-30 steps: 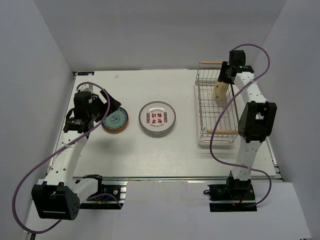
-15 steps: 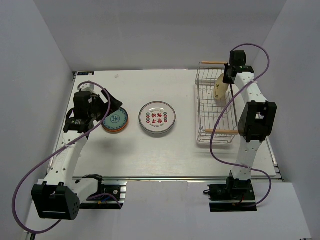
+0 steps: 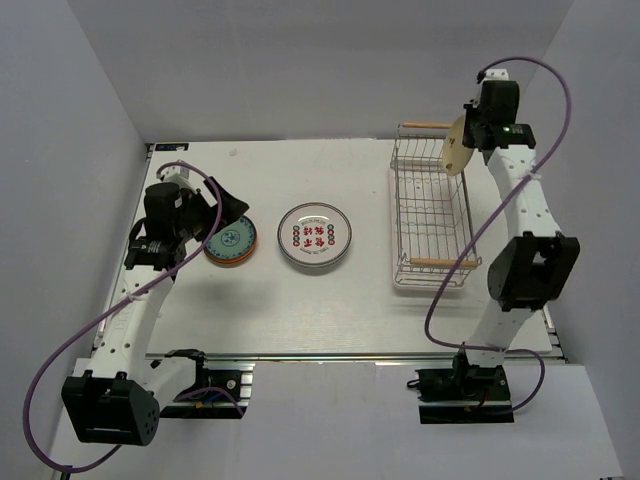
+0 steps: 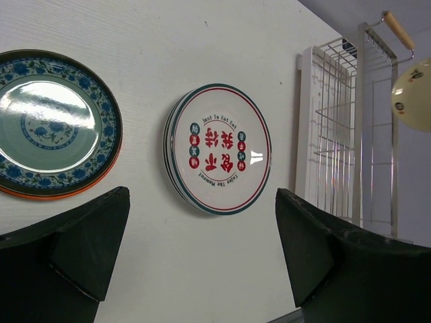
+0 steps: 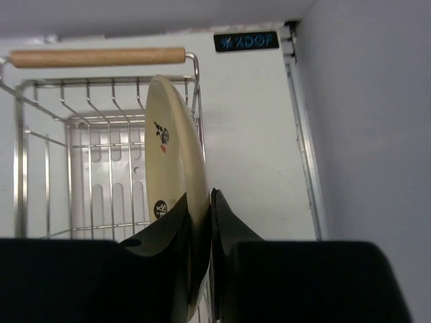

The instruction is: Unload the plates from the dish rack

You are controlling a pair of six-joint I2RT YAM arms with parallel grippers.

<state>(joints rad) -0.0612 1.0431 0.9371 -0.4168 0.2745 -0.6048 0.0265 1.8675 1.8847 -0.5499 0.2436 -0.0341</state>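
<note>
Right gripper (image 5: 201,202): fingers closed tight on the upper edge of a cream plate (image 5: 168,155), held on edge, nearly upright, small dark motifs on its face

Change over the last second: the plate sat low inside the far end of the dish rack (image 3: 397,215), gripper down on it. Now arm and plate (image 3: 458,145) are raised, and the plate hangs above the rack's far right corner, by the far wooden handle and clear of the wires

Rack: no other plate shows in it in the overhead or right wrist views. Judgement: this is likely the last one out, with only the carry and set-down left

Left gripper (image 4: 202,249): wide open, nothing in it, hovering well left of the rack

Left of the rack, flat on the table (image 3: 380,320): a white plate (image 3: 314,236) with red motifs, seemingly the top of a small stack; farther left, a blue-patterned plate (image 3: 231,242) with an orange rim. Neither has shifted

Risk: thin edge grip, so the plate may swing during the carry
</note>
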